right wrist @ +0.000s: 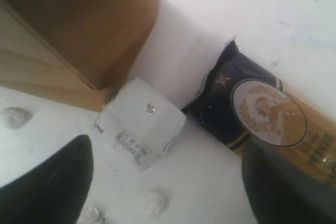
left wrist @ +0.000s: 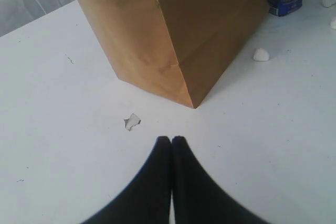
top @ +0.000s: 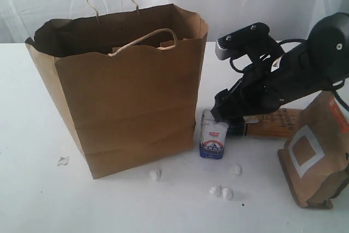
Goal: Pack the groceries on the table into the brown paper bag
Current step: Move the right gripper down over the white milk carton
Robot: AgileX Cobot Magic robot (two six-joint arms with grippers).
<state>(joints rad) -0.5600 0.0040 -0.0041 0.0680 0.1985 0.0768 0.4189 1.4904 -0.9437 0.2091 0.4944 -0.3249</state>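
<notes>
Dark-blue spaghetti packet (top: 275, 126) lies flat, dark end toward the carton (top: 213, 141).

Inside of the brown paper bag (top: 125, 96) is just dark. The spaghetti packet (top: 272, 126) is mostly behind the arm (top: 294, 75), and the brown pouch (top: 322, 178) looks clipped by the edge.
</notes>
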